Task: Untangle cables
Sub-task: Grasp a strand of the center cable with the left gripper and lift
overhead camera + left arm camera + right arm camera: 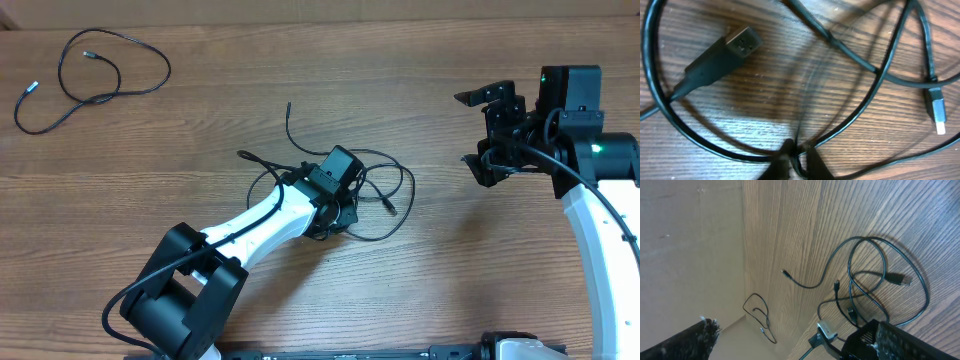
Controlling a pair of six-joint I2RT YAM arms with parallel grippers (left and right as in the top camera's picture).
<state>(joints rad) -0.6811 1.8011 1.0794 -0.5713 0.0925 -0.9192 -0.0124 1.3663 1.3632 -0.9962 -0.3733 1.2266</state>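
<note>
Left gripper (799, 161) pressed together, pinching one cord of the tangled cables (388, 207) at centre. Right gripper (480, 132) spread wide, hovering at right. A loose cable (118, 72) lies far left.

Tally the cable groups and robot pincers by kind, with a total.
Tangled heap of thin black cables: 1, strands uncountable
Separate thin black cable loop: 1
Black robot pincers: 2, left pincer shut on the heap, right pincer open
Total: 4
</note>
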